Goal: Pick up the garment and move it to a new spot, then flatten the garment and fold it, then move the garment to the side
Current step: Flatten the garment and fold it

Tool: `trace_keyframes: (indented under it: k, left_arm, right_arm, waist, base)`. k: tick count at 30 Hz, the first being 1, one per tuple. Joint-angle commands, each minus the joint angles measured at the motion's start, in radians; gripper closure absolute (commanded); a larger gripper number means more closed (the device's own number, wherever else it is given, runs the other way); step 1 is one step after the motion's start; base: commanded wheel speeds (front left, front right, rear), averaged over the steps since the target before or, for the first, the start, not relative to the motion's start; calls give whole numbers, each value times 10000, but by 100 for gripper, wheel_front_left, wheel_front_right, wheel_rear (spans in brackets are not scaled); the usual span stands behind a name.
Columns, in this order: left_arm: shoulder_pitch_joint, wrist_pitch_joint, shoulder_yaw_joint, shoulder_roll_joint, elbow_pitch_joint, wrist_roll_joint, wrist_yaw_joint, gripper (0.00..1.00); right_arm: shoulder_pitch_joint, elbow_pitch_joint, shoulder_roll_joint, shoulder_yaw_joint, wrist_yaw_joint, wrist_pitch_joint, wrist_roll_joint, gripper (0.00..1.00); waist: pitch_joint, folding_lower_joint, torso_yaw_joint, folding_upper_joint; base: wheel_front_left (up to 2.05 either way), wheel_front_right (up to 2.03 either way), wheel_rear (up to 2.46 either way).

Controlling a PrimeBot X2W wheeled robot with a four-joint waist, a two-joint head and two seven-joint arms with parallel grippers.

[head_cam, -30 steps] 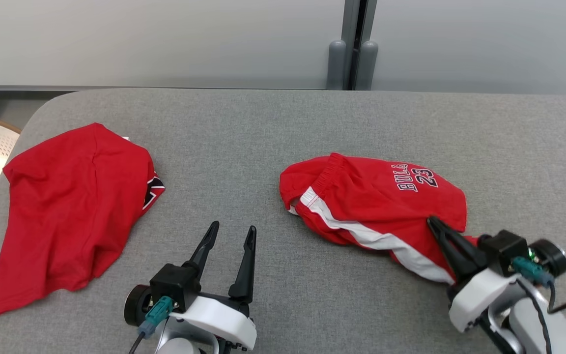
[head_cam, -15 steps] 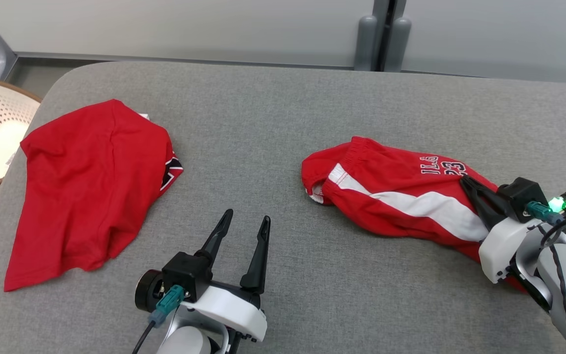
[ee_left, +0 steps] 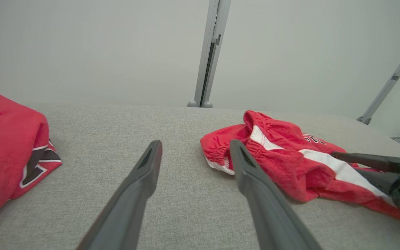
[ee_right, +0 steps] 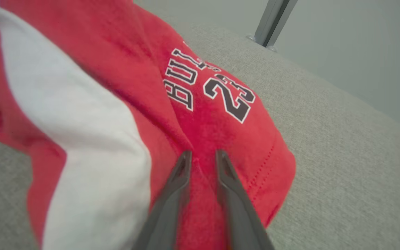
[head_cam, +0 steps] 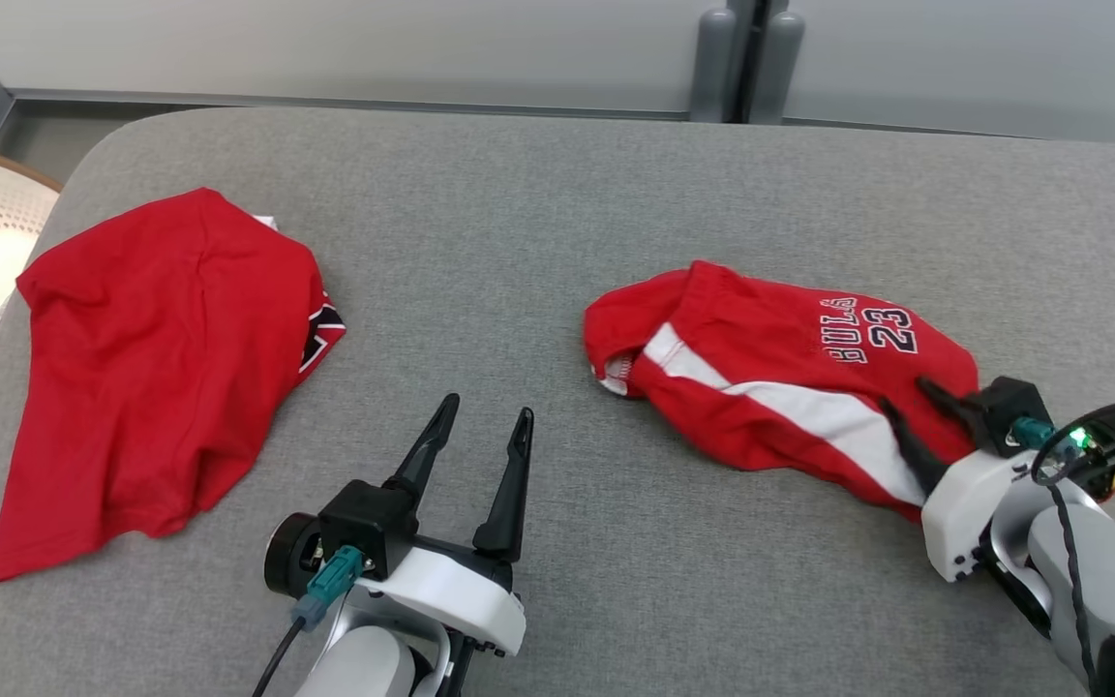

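Right hand, parted a touch, straddles the shorts' near hem; left hand gapes empty left of the shorts, bare desk between.

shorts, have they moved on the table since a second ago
Yes: measured against the red shirt, the shorts have shifted right at their printed end, away from it; the waistband end has hardly moved.
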Motion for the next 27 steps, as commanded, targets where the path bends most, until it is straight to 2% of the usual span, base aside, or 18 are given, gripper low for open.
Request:
trace_keyframes:
  k: [1, 4, 8, 13, 16, 18, 22, 27]
  left_arm:
    - [-97, -19, 114, 38, 24, 113, 45, 0]
    - [-20, -19, 232, 38, 83, 177, -16, 0]
    - [74, -19, 456, 38, 117, 248, -56, 0]
    - [204, -18, 856, 38, 52, 356, -168, 0]
    - [225, -19, 1126, 38, -59, 272, -215, 0]
    - [237, -18, 1294, 39, -29, 378, -259, 0]
    - [212, -13, 1686, 39, 20, 409, -354, 0]
    - [449, -13, 2128, 41, 21, 341, -448, 0]
  right_arm:
    - [-207, 70, 128, -36, -3, -160, 146, 0]
    - [-296, 33, 162, -14, -3, -251, 269, 0]
    - [-414, -358, 142, -544, -3, -276, 371, 0]
    - [465, -1906, -24, -2160, -3, -273, -108, 0]
    - [1274, -3248, 210, -3459, -3, -275, -770, 0]
    - [2178, -4156, 599, -4578, -3, -274, -1204, 0]
    - [3943, -5973, 1691, -6037, -3, -258, -2197, 0]
    - [5749, -7427, 2860, -6751, -3, -257, -2920, 0]
  waist:
    - [-87, 0, -194, 0]
    - [-262, 0, -412, 0]
    - [-494, 0, -681, 0]
    - [-851, 0, -1195, 0]
    - [-1035, 0, -1540, 0]
    - [-1121, 0, -1746, 0]
    - [-1296, 0, -2083, 0]
    - [-1433, 0, -2409, 0]
  base:
    - [0, 0, 0]
    - [0, 0, 0]
    - [0, 0, 0]
    - [0, 0, 0]
    - [0, 0, 0]
    - [0, 0, 0]
    - [0, 0, 0]
    - [0, 0, 0]
